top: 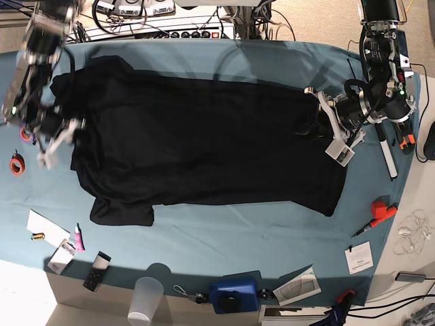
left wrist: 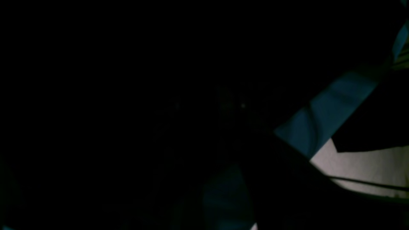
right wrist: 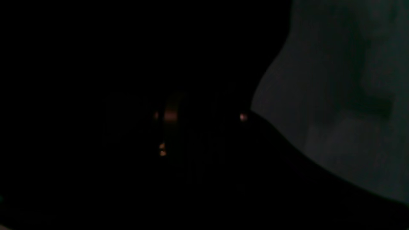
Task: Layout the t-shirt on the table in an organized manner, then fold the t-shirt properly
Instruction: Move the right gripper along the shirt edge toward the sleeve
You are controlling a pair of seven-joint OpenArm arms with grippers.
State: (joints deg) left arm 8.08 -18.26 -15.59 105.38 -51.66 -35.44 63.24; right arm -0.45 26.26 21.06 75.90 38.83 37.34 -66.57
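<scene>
Left arm comes in from the far corner on the base view's right, black links bending down, then elbowing inward, wrist held well above the table and tilted halfway down. Its pale, white-fingered left gripper (top: 325, 121) points toward the middle, and one white finger (top: 338, 147) angles toward the near side; the jaws' gap can't be read here. Right arm drops from the far corner on the opposite side, forearm slanting down and outward. The white-tipped right gripper (top: 60, 139) hangs low, fingers splayed apart. Both wrist views are almost black.
</scene>
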